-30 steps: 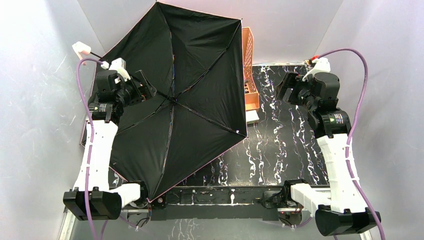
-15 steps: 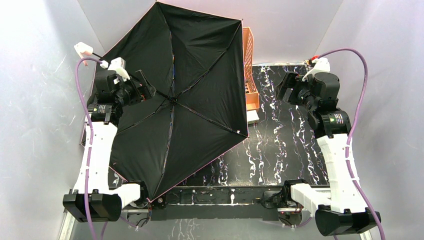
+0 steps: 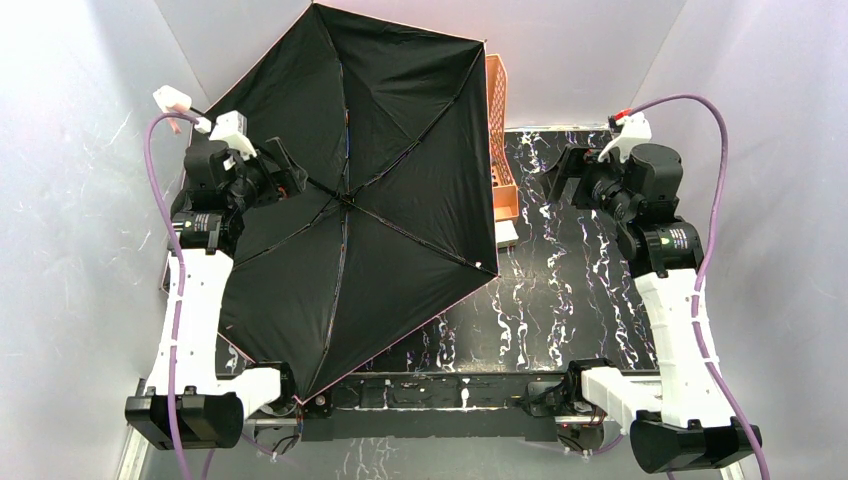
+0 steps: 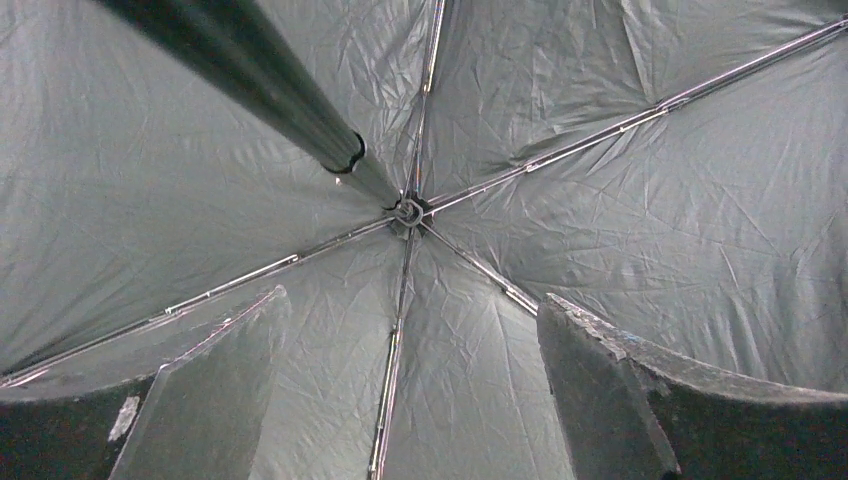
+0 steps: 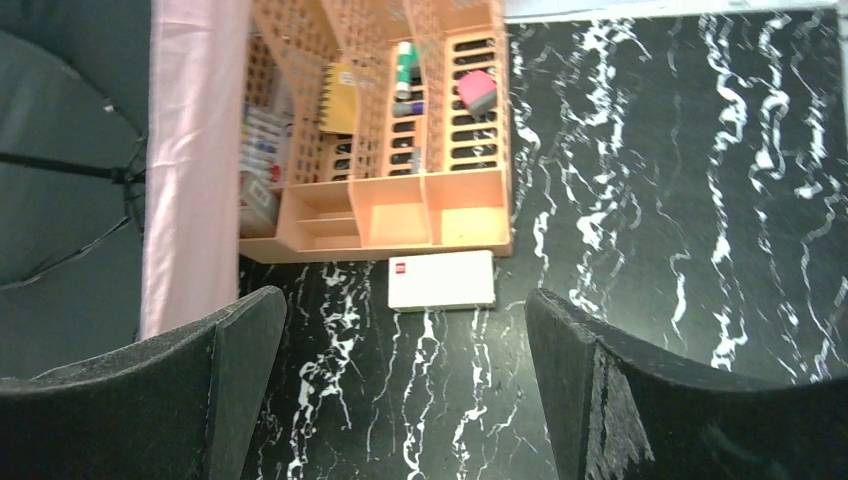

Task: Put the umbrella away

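Observation:
The umbrella [image 3: 380,180] lies spread open over the left half of the table, its black inside and thin ribs facing up. My left gripper [image 3: 287,172] hangs inside the canopy at its left side, open and holding nothing. In the left wrist view the black shaft [image 4: 260,70] runs from the top left down to the hub [image 4: 408,212], beyond my left gripper [image 4: 412,300]. My right gripper [image 3: 560,172] stands open over the table, right of the canopy. The right wrist view shows the canopy's pink outer edge [image 5: 195,150] left of my right gripper [image 5: 402,298].
An orange desk organiser [image 3: 497,120] with pens and small items stands at the back, against the umbrella's right edge. A flat white box [image 5: 442,280] lies on the black marbled table [image 3: 560,300] just in front of the organiser [image 5: 400,215]. White walls enclose the table.
My left wrist has shifted slightly toward the back left. My right gripper has swung a little left toward the organiser. The umbrella has shifted slightly to the right.

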`<state>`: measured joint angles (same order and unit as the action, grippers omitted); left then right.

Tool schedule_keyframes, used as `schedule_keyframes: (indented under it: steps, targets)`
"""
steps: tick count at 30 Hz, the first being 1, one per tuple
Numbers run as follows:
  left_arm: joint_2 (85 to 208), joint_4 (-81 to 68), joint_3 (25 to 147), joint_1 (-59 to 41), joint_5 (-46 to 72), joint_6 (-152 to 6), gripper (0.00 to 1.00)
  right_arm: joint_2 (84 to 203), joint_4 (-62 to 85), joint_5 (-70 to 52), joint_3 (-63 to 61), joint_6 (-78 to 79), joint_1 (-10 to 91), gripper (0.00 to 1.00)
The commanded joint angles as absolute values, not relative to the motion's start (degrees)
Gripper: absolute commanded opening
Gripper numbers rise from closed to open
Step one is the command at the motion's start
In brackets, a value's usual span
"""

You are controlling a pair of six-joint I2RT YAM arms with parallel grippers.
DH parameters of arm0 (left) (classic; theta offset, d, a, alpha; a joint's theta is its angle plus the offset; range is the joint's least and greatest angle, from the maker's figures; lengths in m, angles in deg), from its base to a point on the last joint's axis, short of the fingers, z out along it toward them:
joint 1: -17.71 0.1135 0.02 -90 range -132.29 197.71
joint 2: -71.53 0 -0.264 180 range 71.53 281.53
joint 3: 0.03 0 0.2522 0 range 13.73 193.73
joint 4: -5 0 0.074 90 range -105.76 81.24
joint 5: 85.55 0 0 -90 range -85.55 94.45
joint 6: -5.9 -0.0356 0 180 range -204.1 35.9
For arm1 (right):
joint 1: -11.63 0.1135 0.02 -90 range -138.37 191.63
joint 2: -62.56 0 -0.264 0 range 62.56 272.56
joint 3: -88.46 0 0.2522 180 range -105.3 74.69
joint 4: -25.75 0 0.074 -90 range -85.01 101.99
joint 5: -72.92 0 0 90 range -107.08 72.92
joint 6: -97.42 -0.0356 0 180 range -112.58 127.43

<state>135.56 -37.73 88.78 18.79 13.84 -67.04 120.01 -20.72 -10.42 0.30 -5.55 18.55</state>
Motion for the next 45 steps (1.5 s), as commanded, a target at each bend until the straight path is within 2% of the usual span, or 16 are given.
schedule_keyframes:
  steps: [1,9,11,14,25,29,33,39,45]
  targets:
    - [134.15,-31.0,88.57,19.34,13.59,-67.75,0.92,118.44,-15.0,-1.26,-3.5,-2.87,18.3,0.99]
    - [133.45,-17.59,86.99,19.34,7.95,-68.61,0.75,118.8,-14.13,4.16,-4.14,-1.98,18.48,0.98]
    - [133.85,-16.33,87.03,19.31,5.98,-68.79,0.67,118.58,-14.1,4.51,-4.19,-1.98,18.48,0.99]
    - [134.64,-15.48,87.0,19.38,3.82,-68.42,0.48,118.32,-14.11,4.45,-4.4,-2.06,18.51,0.99]
    - [136.25,-13.4,88.83,19.29,3.37,-63.77,0.01,116.97,-13.86,4.24,-4.7,-3.24,18.53,0.98]
    - [135.72,-13.95,91.36,19.36,4.45,-62.48,0.0,117.85,-14.26,3.49,-8.96,-5.2,18.48,0.99]
    - [134.37,-13.78,93.62,19.24,7.31,-61.04,0.0,120.89,-14.27,6.33,-18.72,-5.68,18.48,0.98]
    - [132.88,-13.15,95.41,19.25,10.65,-59.14,0.0,130.83,-14.19,17.36,-37.08,-6.45,19.13,0.97]
    - [131.94,-11.39,93.61,19.22,12.53,-56.95,0.0,144.3,-16.55,22.38,-56.98,-6.67,26.75,0.91]
